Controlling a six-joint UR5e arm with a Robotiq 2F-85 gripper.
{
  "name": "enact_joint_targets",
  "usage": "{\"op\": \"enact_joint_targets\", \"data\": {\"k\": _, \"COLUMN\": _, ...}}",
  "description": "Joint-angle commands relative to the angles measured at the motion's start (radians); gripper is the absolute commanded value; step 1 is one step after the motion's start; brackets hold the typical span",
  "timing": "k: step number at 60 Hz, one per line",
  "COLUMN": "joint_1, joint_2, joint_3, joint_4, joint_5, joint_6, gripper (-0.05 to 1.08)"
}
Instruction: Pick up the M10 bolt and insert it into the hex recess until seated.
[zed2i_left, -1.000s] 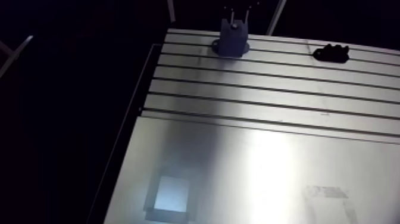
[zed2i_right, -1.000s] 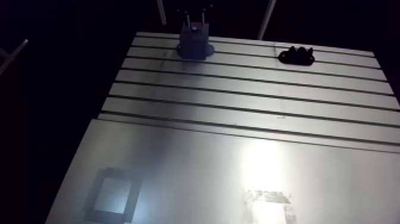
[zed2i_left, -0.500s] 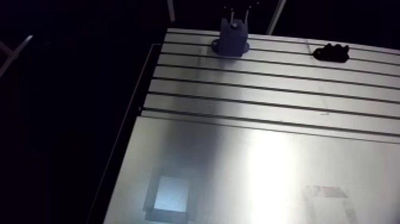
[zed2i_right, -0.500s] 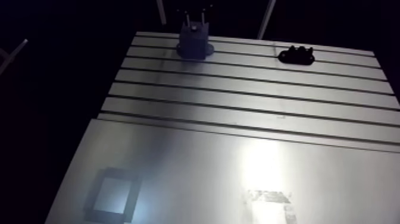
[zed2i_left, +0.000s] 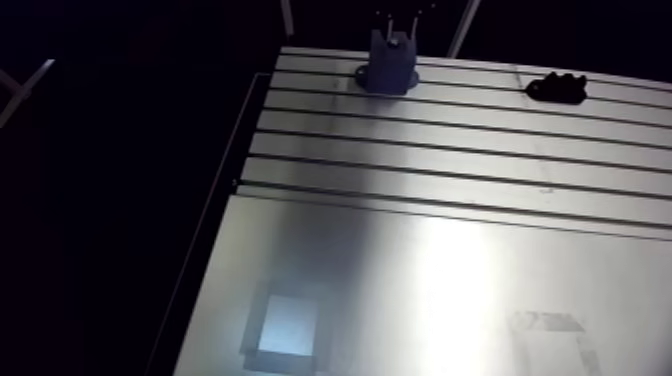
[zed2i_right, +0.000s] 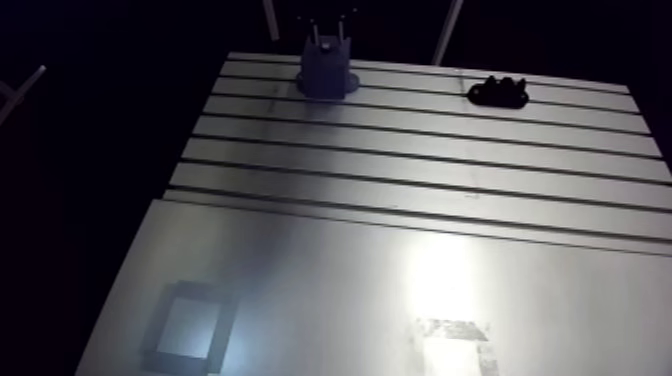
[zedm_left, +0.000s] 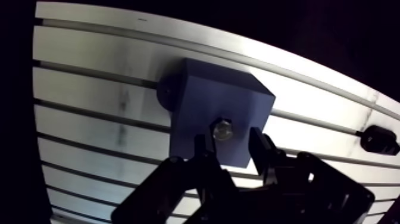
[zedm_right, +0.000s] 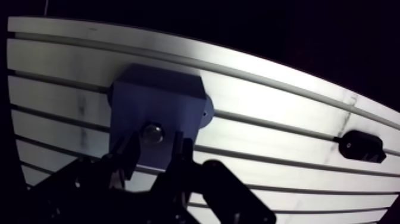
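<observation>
A dark blue block (zedm_left: 217, 113) stands on the slotted table, at its far end in the arm view (zed2i_left: 388, 66). The shiny round end of the M10 bolt (zedm_left: 222, 128) shows in the block's top face, sitting in the recess. In the wrist view my gripper (zedm_left: 232, 144) hovers right above the block, open. One dark finger (zedm_left: 205, 152) stands on each side of the bolt, with a gap to it on both sides. In the arm view the gripper (zed2i_left: 397, 18) is only small and dark above the block.
A small black part (zed2i_left: 557, 89) lies on the table to the right of the block, also seen beside the gripper in the wrist view (zedm_right: 360, 146). The slotted aluminium table (zed2i_left: 450, 170) ends in a smooth plate (zed2i_left: 400, 290) nearer the camera.
</observation>
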Motion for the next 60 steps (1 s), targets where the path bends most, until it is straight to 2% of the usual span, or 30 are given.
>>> {"op": "enact_joint_targets", "data": {"k": 1, "joint_1": 0.001, "joint_2": 0.000, "joint_3": 0.000, "joint_4": 0.000, "joint_5": 0.002, "joint_6": 0.000, "gripper": 0.56}}
{"op": "enact_joint_targets", "data": {"k": 60, "joint_1": 0.002, "joint_2": 0.003, "joint_3": 0.000, "joint_4": -0.002, "joint_5": 0.003, "joint_6": 0.000, "gripper": 0.58}}
